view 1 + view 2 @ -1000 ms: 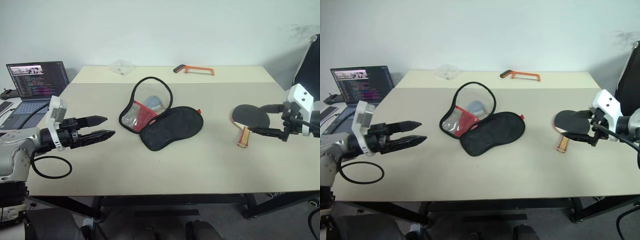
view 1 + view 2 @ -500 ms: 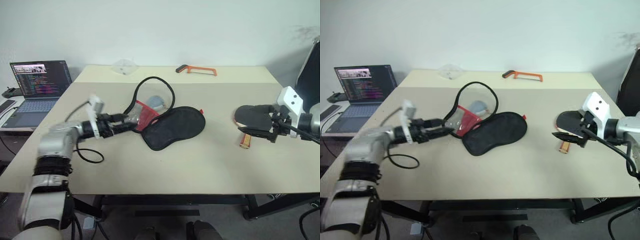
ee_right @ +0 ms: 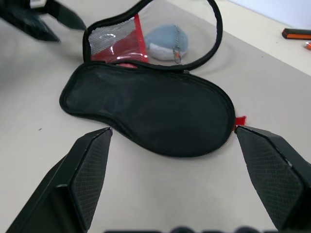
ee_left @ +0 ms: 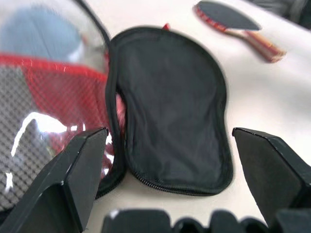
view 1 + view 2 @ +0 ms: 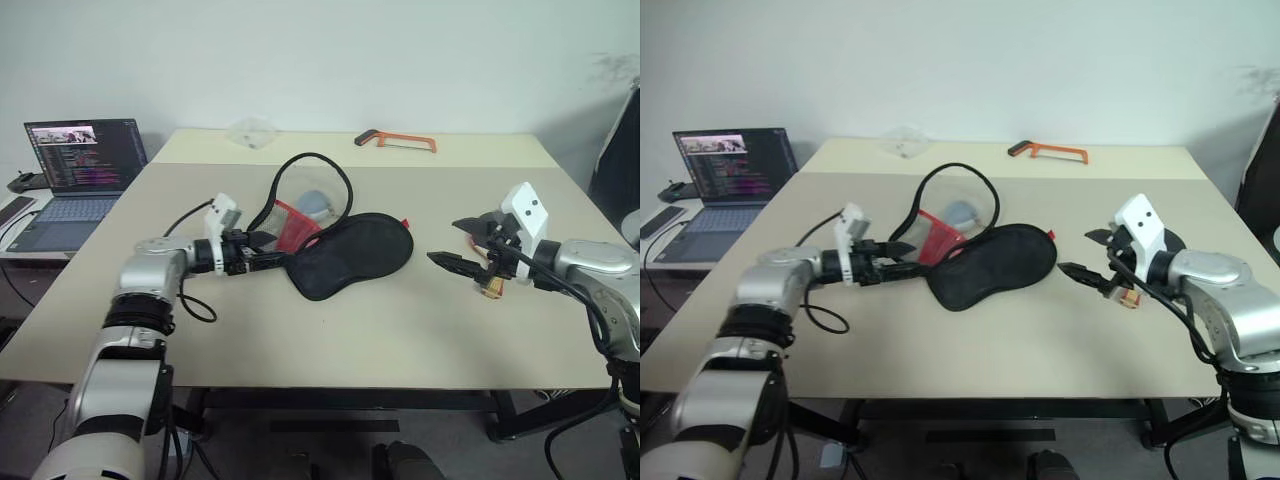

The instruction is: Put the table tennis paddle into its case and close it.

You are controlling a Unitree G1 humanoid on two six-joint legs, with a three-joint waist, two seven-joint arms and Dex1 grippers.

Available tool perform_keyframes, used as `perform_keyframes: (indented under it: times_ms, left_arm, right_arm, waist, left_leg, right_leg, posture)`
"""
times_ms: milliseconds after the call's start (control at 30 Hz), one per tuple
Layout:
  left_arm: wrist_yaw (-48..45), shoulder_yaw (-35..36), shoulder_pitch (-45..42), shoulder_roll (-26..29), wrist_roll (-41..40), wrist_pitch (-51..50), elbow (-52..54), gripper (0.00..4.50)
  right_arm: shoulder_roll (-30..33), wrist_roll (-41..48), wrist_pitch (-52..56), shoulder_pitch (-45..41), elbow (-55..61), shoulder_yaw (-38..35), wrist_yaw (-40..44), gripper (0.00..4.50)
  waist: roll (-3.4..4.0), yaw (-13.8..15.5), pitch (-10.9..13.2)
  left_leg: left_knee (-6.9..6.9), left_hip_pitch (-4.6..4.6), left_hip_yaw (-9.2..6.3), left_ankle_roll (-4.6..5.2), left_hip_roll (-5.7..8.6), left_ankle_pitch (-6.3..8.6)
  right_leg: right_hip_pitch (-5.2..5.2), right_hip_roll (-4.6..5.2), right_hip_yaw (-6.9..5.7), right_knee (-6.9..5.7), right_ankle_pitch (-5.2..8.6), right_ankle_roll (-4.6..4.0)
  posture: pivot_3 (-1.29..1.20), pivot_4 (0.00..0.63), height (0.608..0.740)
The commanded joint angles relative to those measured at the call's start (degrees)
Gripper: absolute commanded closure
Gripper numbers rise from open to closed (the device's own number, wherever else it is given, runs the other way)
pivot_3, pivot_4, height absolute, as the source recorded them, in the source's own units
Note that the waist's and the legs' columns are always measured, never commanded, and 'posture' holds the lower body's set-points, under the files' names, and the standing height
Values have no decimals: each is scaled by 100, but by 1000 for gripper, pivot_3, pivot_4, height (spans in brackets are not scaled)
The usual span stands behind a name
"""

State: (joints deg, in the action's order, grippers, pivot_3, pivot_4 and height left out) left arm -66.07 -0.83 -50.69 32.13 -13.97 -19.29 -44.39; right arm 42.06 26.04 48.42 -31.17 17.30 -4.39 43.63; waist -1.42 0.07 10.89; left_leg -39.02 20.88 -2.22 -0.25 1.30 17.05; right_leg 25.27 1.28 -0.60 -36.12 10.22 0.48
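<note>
The case [image 5: 350, 255] lies unzipped mid-table. Its black half is flat, and its lid [image 5: 300, 205], with clear panel and red mesh, is tilted up behind it. My left gripper [image 5: 278, 250] is open, level with the table, its tips at the case's left end by the mesh; the left wrist view looks along the black half [image 4: 170, 97]. The table tennis paddle [image 4: 233, 22] rests right of the case. My right gripper [image 5: 443, 241] is open, pointing left at the case [image 3: 146, 107], and covers most of the paddle, whose handle end [image 5: 490, 287] shows below it.
An orange-handled hacksaw [image 5: 395, 141] and a crumpled clear wrapper [image 5: 250, 130] lie at the table's far edge. An open laptop [image 5: 85, 160] sits on a side table to the left. A small blue-grey pouch [image 3: 163, 41] lies behind the lid.
My left gripper has swung right and forward up to the case's mesh end. My right gripper has moved left across the paddle toward the case. Case and paddle stayed put.
</note>
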Motion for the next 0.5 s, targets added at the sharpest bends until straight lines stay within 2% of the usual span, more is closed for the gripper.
perform_keyframes:
  times_ms: [33,133,200,333,400,500]
  left_arm:
    - [463,-87,-201,-314,284,479,-82,0]
    - [332,17,-206,-381,187,455,-49,0]
    - [148,74,-186,-218,157,448,29,0]
    - [-525,202,13,403,-80,-7,601,0]
    - [-865,190,265,806,-169,-274,1065,0]
    - [-978,282,590,1163,-292,-543,1583,0]
  right_arm:
    - [-139,79,124,-172,190,5,-224,62]
    - [-574,315,774,-334,261,-76,-716,62]
    - [-1019,414,1268,-439,311,-108,-1205,62]
    - [-2181,222,1947,-570,56,-156,-2378,62]
    - [-2865,67,2015,-678,-326,-289,-2984,62]
    - [-3508,-202,1870,-897,-1035,-577,-3709,62]
  waist:
    - [-1,14,-1]
    - [-1,-18,0]
    - [-2,-67,-1]
    - [-1,-170,-1]
    - [-2,-213,-1]
    - [-1,-193,-1]
  left_leg:
    - [-1,2,-2,0,0,0]
    - [1,6,-2,0,-1,0]
    - [4,4,3,0,-8,0]
    - [7,0,-1,0,-23,0]
    - [8,-2,-3,0,-28,0]
    - [9,-6,1,-1,-21,0]
  right_leg:
    - [0,0,-1,0,-1,0]
    - [3,0,1,1,-2,-2]
    - [7,9,4,-1,-3,-5]
    - [10,5,5,-8,-17,-29]
    - [13,1,6,-15,-18,-33]
    - [24,0,11,-43,-15,-36]
  posture:
    - [0,150,740]
    - [0,150,740]
    - [0,150,740]
    - [0,150,740]
    - [0,150,740]
    - [0,150,740]
